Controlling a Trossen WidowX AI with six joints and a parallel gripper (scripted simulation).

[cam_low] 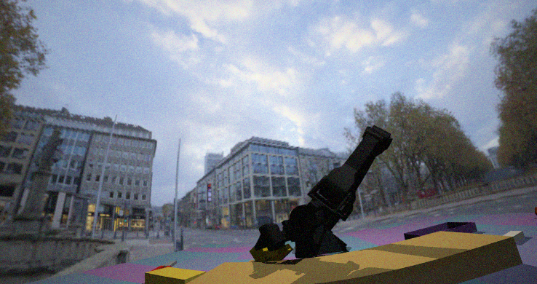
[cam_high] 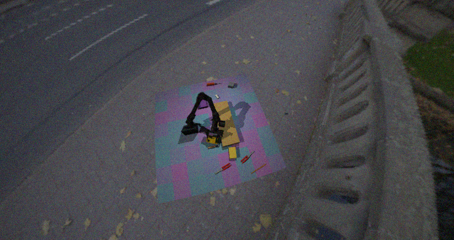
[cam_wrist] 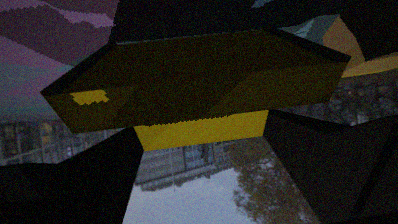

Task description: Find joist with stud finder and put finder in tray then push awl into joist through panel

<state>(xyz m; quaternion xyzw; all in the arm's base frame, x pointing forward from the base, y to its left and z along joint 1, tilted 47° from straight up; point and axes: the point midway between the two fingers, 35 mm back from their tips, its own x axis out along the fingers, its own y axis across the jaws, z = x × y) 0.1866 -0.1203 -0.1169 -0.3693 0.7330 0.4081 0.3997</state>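
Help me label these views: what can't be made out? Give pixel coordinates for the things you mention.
- Joist: hidden under the panel (cam_high: 224, 106) (cam_low: 451, 240) (cam_wrist: 377, 66), top and exterior.
- Tray (cam_high: 203, 104) (cam_low: 424, 231) floor: exterior, behind its walls.
- Grip on the yellow object (cam_high: 211, 140) (cam_low: 271, 253) (cam_wrist: 200, 132): wrist, contact lost in darkness.
- Grey item (cam_high: 232, 85): top, too small to identify.

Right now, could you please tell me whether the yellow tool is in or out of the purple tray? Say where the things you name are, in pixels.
Out: the top and exterior views show the yellow tool (cam_high: 211, 139) (cam_low: 271, 253) (cam_wrist: 200, 136) apart from the purple tray (cam_high: 203, 104) (cam_low: 424, 231).
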